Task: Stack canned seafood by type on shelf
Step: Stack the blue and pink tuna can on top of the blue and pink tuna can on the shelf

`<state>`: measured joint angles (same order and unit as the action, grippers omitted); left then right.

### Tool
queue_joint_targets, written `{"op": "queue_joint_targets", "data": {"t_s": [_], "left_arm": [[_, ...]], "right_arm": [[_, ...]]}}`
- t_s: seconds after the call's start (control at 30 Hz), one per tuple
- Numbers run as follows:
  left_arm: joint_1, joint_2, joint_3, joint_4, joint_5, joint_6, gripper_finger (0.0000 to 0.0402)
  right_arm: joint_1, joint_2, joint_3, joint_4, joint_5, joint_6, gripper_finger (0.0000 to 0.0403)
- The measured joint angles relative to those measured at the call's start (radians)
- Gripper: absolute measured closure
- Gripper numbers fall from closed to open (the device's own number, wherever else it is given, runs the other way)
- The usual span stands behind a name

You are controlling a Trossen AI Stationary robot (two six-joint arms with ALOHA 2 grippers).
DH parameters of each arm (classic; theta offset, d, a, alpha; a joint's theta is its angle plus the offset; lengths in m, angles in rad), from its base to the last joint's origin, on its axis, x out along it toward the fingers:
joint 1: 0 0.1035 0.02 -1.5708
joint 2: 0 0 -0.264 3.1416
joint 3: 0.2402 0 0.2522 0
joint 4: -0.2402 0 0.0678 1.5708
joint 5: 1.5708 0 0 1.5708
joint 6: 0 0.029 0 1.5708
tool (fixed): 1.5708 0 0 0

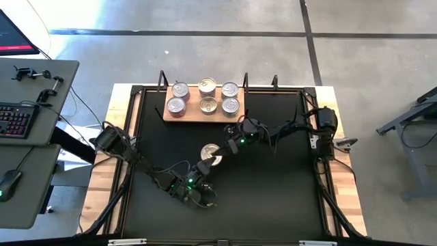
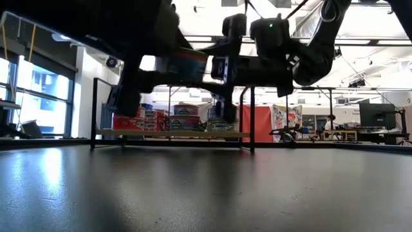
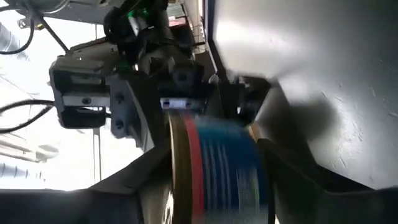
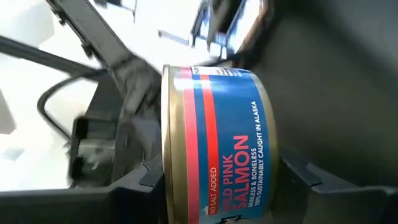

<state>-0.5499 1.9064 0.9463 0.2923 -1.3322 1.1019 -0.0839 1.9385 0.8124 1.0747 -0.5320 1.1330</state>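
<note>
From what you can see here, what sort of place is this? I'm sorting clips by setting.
Probably a robotics lab or workshop: a black table ringed by a frame on a bare concrete floor, a desk with a keyboard beside it, and open space with monitors behind.

Two dark jointed arms, strung with black cables, show small green indicator lights near their wrists above the table.

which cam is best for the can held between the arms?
Right wrist view: the blue salmon can fills the picture, its label readable. Left wrist view shows it blurred. High view shows only its gold lid, above the table. Low view shows a small blue patch among the arms.
</note>
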Motion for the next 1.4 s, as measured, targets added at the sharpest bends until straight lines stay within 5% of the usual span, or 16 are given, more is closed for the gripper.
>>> {"op": "queue_joint_targets", "data": {"t_s": [0.27, 0.5, 0.77, 1.07, 1.4], "left_arm": [[0.005, 0.000, -0.004, -0.016, 0.040, 0.002, 0.0159], [0.021, 0.001, -0.006, -0.027, 0.060, -0.028, 0.0159], [0.018, 0.001, -0.006, -0.078, 0.086, -0.114, 0.0209], [-0.017, 0.000, -0.004, -0.077, 0.103, -0.264, 0.0231], [-0.118, 0.005, -0.006, -0.177, 0.100, -0.571, 0.0232]], "right_arm": [[-0.066, 0.001, -0.003, -0.073, -0.209, 0.098, 0.0236], [-0.069, -0.001, -0.003, -0.153, -0.229, 0.036, 0.0236], [-0.068, -0.001, -0.003, -0.159, -0.238, 0.034, 0.0235], [-0.075, -0.001, -0.003, -0.160, -0.267, -0.049, 0.0114], [-0.091, -0.011, -0.002, -0.149, -0.315, -0.062, 0.0095]]}}
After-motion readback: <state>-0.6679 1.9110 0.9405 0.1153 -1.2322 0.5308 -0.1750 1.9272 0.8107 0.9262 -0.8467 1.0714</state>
